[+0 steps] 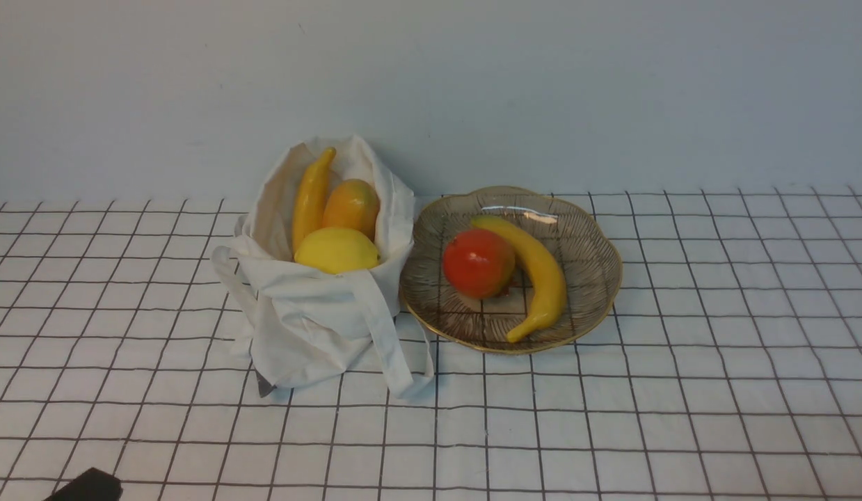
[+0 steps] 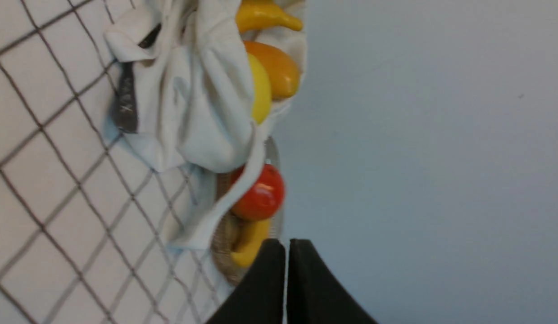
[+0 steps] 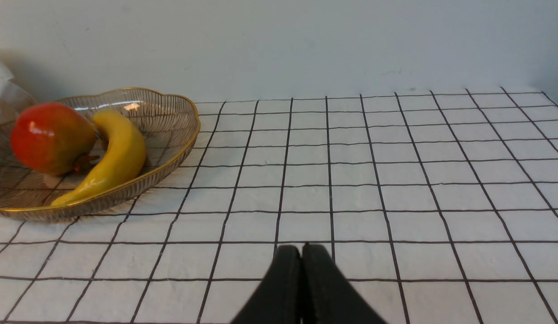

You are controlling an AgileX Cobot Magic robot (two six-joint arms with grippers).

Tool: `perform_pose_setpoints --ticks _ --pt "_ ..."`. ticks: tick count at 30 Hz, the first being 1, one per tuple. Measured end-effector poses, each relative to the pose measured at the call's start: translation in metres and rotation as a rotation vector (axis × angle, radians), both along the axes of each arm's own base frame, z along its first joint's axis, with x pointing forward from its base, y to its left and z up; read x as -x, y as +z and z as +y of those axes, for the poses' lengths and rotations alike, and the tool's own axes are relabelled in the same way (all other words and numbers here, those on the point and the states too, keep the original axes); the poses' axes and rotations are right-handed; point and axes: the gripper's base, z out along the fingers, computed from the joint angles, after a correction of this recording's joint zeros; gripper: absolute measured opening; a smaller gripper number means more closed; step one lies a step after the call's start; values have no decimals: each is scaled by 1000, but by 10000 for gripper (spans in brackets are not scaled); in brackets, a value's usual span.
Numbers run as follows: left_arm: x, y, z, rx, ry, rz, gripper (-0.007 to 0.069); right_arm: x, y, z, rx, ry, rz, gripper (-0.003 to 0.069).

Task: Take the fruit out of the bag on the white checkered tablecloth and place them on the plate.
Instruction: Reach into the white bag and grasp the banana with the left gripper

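Observation:
The off-white cloth bag [image 1: 312,327] stands on the white checkered tablecloth [image 1: 611,417], left of centre. In it are a banana [image 1: 311,198], a mango [image 1: 352,206] and a lemon [image 1: 337,250]. The glass plate [image 1: 591,243] beside it on the right holds a second banana [image 1: 535,275] and a round red-orange fruit [image 1: 478,263]. My left gripper [image 2: 286,245] is shut and empty, near the table's front left, away from the bag [image 2: 193,99]. My right gripper [image 3: 301,249] is shut and empty over bare cloth, right of the plate [image 3: 179,135].
A plain grey wall [image 1: 542,83] runs behind the table. The bag's strap handles [image 1: 389,341] hang down its front onto the cloth. A dark part of my left arm [image 1: 86,487] shows at the bottom left corner.

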Motion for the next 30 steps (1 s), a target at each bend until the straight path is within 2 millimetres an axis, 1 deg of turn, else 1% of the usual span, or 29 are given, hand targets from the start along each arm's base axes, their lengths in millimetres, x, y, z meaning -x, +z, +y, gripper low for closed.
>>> perform_pose_setpoints --ticks 2,3,5,7,8,9,10,11,12,13,14,16,17,18,19,21,22,23,25,26,27,28,29,30 --pt "1 8 0 24 -1 -32 -8 0 0 0 0 0 0 -15" --pt "2 19 0 7 0 -84 -8 0 0 0 0 0 0 -15" --pt "8 53 2 -110 22 -238 -8 0 0 0 0 0 0 -15" --pt "16 100 2 -308 43 -400 -8 0 0 0 0 0 0 -15" --pt "16 104 2 -322 43 -407 -8 0 0 0 0 0 0 -15" --pt "15 115 1 -381 31 -426 -8 0 0 0 0 0 0 -15" --pt "5 138 -6 -513 -45 -432 -8 0 0 0 0 0 0 -15" --pt "5 138 -6 -513 -45 -432 -8 0 0 0 0 0 0 -15" --pt "-12 143 -15 -592 -180 -364 -8 0 0 0 0 0 0 -15" --pt "-24 142 -22 -643 -303 -302 -8 0 0 0 0 0 0 -15" --pt "-37 134 -31 -696 -492 -200 -8 0 0 0 0 0 0 -15" --pt "-57 120 -36 -762 -684 -44 -8 0 0 0 0 0 0 -15" --pt "-69 110 -36 -797 -797 59 -8 0 0 0 0 0 0 -15" --pt "-81 100 -35 -826 -881 156 -8 0 0 0 0 0 0 -15" --pt "-97 90 -32 -863 -944 251 -8 0 0 0 0 0 0 -15" --pt "-118 84 -28 -909 -977 327 -8 0 0 0 0 0 0 -15" --pt "-138 78 -26 -913 -999 387 -8 0 0 0 0 0 0 -15" --pt "-147 77 -26 -913 -1004 407 -8 0 0 0 0 0 0 -15" --pt "-181 78 -28 -909 -1035 448 -8 0 0 0 0 0 0 -15" --pt "-198 79 -33 -920 -1075 457 -8 0 0 0 0 0 0 -15" --pt "-207 81 -35 -931 -1087 459 -8 0 0 0 0 0 0 -15" --pt "-218 83 -41 -950 -1120 459 -8 0 0 0 0 0 0 -15" --pt "-234 86 -48 -983 -1139 461 -8 0 0 0 0 0 0 -15" --pt "-245 86 -55 -1007 -1158 468 -8 0 0 0 0 0 0 -15"
